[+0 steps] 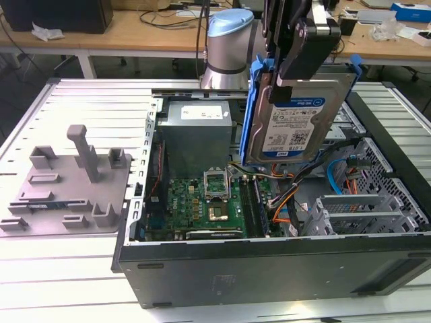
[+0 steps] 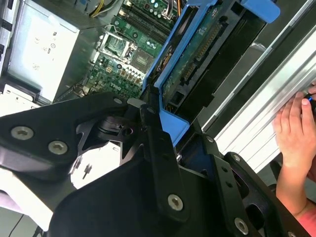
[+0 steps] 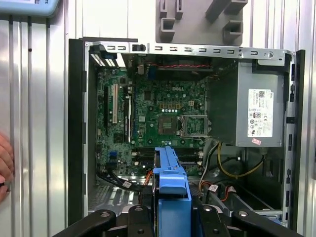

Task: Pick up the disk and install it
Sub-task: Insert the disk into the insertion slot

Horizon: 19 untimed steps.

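The disk [image 1: 296, 124], a silver hard drive with a white and blue label and a blue bracket round its edges, hangs tilted on edge above the open computer case [image 1: 269, 259]. My gripper [image 1: 284, 84] is shut on its upper part, one black finger lying across the label side. In the second wrist view the disk [image 2: 197, 54] shows its circuit-board side, with my gripper [image 2: 170, 136] clamped on the blue bracket. In the first wrist view the blue edge of the disk [image 3: 171, 177] stands between my fingers [image 3: 140, 219], above the motherboard [image 3: 163, 113].
Inside the case are a grey power supply [image 1: 199, 134], a motherboard [image 1: 209, 202], loose cables and a metal drive cage [image 1: 363, 208]. A grey plastic fixture [image 1: 74, 182] with upright posts lies at the exterior view's left. A person's hand [image 2: 296, 128] rests beside the case.
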Each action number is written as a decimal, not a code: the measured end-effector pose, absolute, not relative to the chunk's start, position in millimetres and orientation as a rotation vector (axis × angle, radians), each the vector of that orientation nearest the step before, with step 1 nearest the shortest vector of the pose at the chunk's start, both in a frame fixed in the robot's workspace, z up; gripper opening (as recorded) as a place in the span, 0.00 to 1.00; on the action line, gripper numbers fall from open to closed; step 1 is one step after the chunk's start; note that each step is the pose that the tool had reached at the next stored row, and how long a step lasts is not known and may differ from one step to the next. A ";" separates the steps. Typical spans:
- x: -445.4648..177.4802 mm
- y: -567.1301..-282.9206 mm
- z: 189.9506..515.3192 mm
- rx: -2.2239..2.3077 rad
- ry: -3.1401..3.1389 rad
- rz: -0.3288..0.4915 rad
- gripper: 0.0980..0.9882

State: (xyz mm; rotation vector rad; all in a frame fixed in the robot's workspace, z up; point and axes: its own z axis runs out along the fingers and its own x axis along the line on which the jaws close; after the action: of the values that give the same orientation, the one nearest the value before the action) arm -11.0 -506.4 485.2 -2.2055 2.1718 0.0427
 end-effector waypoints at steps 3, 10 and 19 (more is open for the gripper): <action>-6.9 -515.9 485.1 -2.206 2.172 0.043 0.30; 2.5 -528.6 484.7 -2.206 2.172 0.042 0.30; 15.7 -537.9 483.2 -2.201 2.177 0.042 0.30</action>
State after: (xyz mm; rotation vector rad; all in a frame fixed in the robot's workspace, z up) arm 15.7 -537.9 483.2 -2.2005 2.1774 0.0419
